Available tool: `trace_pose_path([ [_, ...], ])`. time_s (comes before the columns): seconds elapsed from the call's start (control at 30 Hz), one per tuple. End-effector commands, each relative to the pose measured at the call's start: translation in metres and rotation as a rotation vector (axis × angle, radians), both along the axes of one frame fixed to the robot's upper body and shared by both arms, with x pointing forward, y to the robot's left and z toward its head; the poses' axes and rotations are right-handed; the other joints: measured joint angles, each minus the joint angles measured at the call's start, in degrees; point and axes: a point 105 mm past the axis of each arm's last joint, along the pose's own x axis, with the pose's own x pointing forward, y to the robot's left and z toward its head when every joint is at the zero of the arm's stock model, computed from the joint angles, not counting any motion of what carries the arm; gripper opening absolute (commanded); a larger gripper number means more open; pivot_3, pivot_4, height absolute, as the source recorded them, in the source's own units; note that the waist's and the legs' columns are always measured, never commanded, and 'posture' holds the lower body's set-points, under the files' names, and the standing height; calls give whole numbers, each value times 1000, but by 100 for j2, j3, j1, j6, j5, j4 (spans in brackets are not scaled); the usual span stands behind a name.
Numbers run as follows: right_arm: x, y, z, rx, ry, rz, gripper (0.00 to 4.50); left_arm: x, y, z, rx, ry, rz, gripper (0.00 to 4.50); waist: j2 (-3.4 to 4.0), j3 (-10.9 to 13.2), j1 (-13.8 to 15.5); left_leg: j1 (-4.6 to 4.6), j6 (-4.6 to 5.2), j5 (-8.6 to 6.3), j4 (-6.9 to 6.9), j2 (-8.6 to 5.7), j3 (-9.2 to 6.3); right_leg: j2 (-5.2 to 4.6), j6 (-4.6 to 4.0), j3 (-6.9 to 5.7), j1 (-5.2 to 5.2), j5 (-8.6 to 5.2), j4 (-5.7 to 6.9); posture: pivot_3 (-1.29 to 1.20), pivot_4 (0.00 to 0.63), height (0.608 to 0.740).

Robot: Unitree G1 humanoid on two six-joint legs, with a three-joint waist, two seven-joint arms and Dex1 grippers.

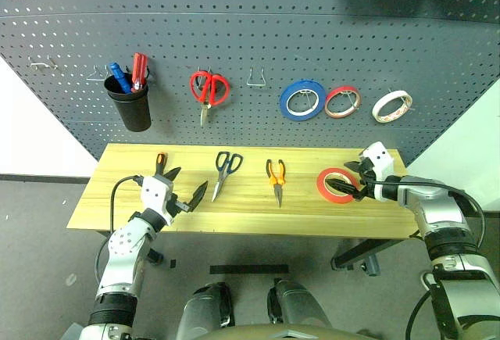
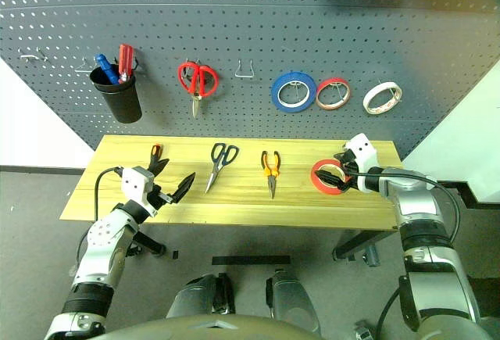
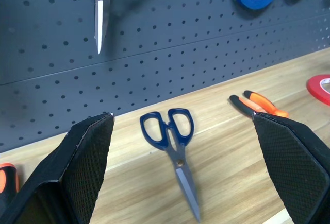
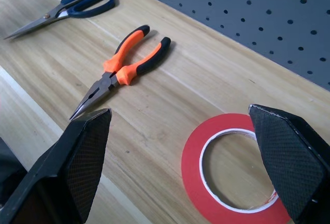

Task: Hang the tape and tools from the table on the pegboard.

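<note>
Nothing of the task looks done yet: all four things are lying on the table (image 1: 117,199), none on the pegboard (image 1: 258,35). In the left eye view the screwdriver (image 1: 161,162) is sitting at lower left of centre, with its orange-and-black handle just above the left pincer. The dark-handled scissors (image 1: 226,166) are lying a little right of it, the orange-handled pliers (image 1: 276,177) near the middle, and the orange-red tape (image 1: 334,185) right of centre, flat on the wood. So four hangings are remaining, by my reading.

The board is already carrying other things across the upper half of the frame: a black cup (image 1: 130,104) with blue and red screwdrivers at upper left, red scissors (image 1: 208,90), a blue roll (image 1: 302,99), a thin red roll (image 1: 342,101) and a pale roll (image 1: 391,105). A bare wire hook (image 1: 258,79) is hanging between the red scissors and the blue roll.

The left pincer (image 1: 184,191) is hovering low over the table at lower left, pointing about level toward the scissors with its fingers wide apart and gripping nothing. The right pincer (image 1: 353,180) is reaching in from the right, tilted downward, its fingers spread apart. In the right wrist view they are straddling the tape from above, though I cannot tell whether they are touching it. The tape looks like the first pick.
</note>
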Motion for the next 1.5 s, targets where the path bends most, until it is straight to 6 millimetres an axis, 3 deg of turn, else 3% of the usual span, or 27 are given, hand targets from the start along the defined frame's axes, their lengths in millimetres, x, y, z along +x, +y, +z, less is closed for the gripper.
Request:
trace_pose_path([
  [0.03, 5, -1, 9, -33, 2, -3, 4469, 4, -2, 11, 31, -36, -19, 4500, 1, 0, 0, 0, 0, 0, 0, 0, 0, 0, 0, 0, 0, 0, 0, -58, 76, 740],
  [0.2, 4, 3, -1, -126, 77, 14, 4469, 5, -1, 7, 68, 7, -32, 4500, 2, -1, -8, 1, -2, -1, -2, 0, 0, 0, 0, 0, -2, 0, 1, -58, 85, 740],
  [0.4, 19, 2, -19, -254, 167, -44, 4469, 21, -10, 17, 62, 23, -57, 4500, 3, 0, -6, 4, -9, -2, 1, 0, 0, -4, -5, 0, -2, 2, 8, -49, 106, 740],
  [0.53, 34, 7, -23, -312, 189, -70, 4469, 24, -28, 21, 50, 105, -179, 4500, 5, 1, -6, 7, -10, 1, -1, 0, 0, -4, -9, 0, 0, 4, 7, -43, 114, 740],
  [0.8, 39, 11, -34, -381, 255, -90, 4469, 12, -57, 32, 166, 131, -466, 4500, 9, 4, -6, 5, -1, 8, -17, 0, 0, -3, -12, -1, -6, 2, 6, -36, 120, 740],
  [1.17, 41, 20, -46, -415, 277, -130, 4469, 30, -65, 27, 277, 144, -589, 4500, 11, 6, -33, 5, -14, 3, -17, -1, 0, -10, -16, 0, -11, 3, 7, -49, 124, 740],
  [1.5, 44, 29, -51, -451, 282, -163, 4469, 22, -86, 30, 260, 215, -828, 4500, 17, 9, -29, -2, -15, 4, -21, -1, 0, -11, -18, -1, -18, 2, 6, -45, 128, 740],
])
